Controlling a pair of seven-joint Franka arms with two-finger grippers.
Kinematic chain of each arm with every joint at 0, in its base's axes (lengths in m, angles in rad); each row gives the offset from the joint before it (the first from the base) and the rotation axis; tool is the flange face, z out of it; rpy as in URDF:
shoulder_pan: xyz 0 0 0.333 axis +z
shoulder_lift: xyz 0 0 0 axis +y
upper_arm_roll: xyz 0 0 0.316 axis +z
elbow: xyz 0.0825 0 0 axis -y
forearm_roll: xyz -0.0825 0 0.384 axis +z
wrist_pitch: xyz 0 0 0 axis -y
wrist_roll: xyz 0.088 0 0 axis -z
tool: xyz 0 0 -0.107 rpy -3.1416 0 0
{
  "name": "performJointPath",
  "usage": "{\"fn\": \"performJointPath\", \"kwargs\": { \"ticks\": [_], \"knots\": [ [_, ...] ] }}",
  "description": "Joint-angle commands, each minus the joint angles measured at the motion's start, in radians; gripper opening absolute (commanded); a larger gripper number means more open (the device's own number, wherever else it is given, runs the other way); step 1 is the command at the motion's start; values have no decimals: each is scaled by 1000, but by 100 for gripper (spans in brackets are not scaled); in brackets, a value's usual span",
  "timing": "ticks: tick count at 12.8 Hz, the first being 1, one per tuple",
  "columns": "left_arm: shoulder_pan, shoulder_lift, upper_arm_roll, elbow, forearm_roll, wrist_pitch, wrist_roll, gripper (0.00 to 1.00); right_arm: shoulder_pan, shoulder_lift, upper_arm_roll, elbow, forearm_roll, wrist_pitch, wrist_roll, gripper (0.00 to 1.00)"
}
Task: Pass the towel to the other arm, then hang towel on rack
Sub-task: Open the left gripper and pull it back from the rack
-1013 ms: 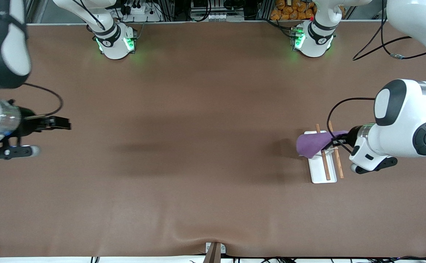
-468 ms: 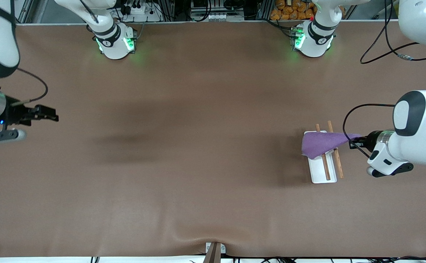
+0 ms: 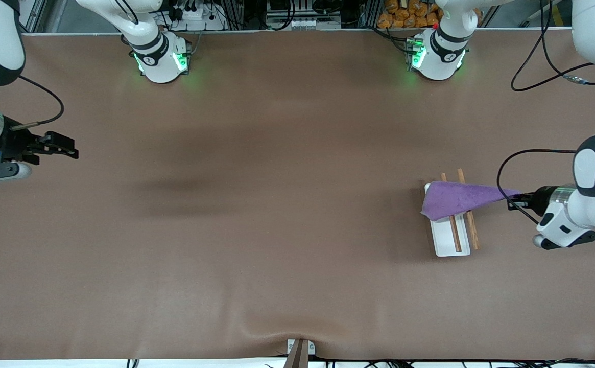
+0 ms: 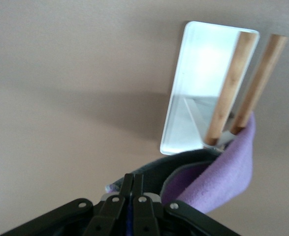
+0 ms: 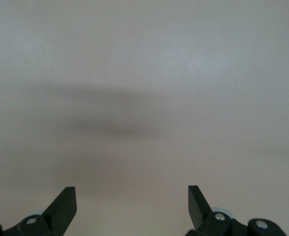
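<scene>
The purple towel point(image 3: 453, 199) lies draped across the two wooden rods of the rack point(image 3: 444, 241), spread wide at the rack and tapering to a corner drawn out toward the left arm's end of the table. My left gripper point(image 3: 515, 200) is shut on that corner, just off the rack. In the left wrist view the pinched towel point(image 4: 225, 179) curls up from the shut left gripper point(image 4: 138, 179), with the rack's white base point(image 4: 196, 83) and rods past it. My right gripper point(image 3: 74, 152) hangs open and holds nothing over the right arm's end of the table; its wrist view shows only bare table between the right gripper point(image 5: 132, 194) fingers.
Both arm bases point(image 3: 162, 59) point(image 3: 437, 56) with green lights stand along the table edge farthest from the front camera. A small bracket point(image 3: 300, 350) sits at the nearest edge. A black cable point(image 3: 524, 158) loops above the left wrist.
The left gripper has pulled back toward its own end of the table, drawing the towel's corner out so the cloth stretches over the rods. The right gripper has withdrawn toward its end.
</scene>
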Motion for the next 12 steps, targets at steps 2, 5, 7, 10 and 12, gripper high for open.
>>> {"fn": "performJointPath", "kwargs": {
  "ticks": [2, 5, 7, 10, 12],
  "knots": [
    [11, 20, -8, 3, 38, 21, 15, 0, 36, 62, 19, 209, -36, -139, 6, 100],
    [24, 30, -8, 3, 61, 30, 16, 0, 10, 52, 16, 243, -23, -193, 1, 100],
    [29, 34, -8, 3, 61, 30, 16, 13, 6, 58, 16, 265, -10, -195, 1, 100],
    [30, 34, -8, 3, 60, 32, 16, 100, 7, 49, 13, 309, -21, -203, 0, 100],
    [40, 27, -8, 3, 60, 30, 19, 100, -16, 20, 14, 262, -5, -219, 1, 100]
  ]
}}
